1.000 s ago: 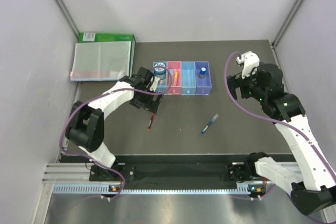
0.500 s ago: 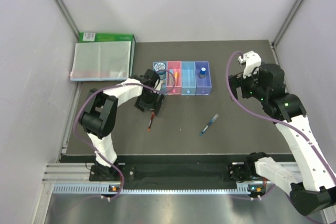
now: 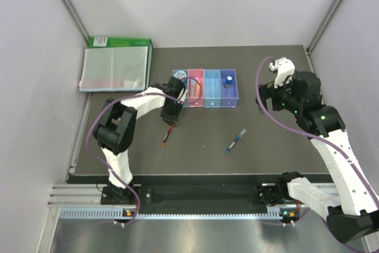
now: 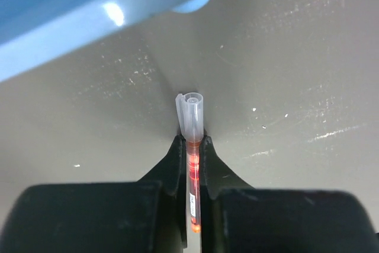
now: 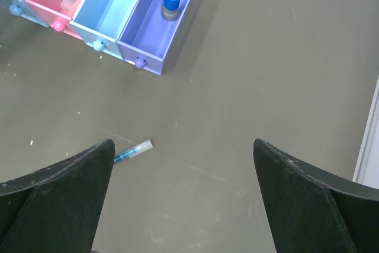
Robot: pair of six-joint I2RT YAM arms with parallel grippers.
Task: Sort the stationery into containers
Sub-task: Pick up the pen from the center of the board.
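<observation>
Pen (image 4: pixel 193 169) inside left end effector (image 4: pixel 191 142)

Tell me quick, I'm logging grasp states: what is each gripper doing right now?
Left gripper: shut on the red pen.
Right gripper: open, holding nothing.

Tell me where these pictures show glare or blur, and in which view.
Left wrist view: the blue bin wall is out of focus, with a bright glare spot; the red pen is sharp. Right wrist view: the fingers are dark, the table sharp. Top external view: even light.
</observation>
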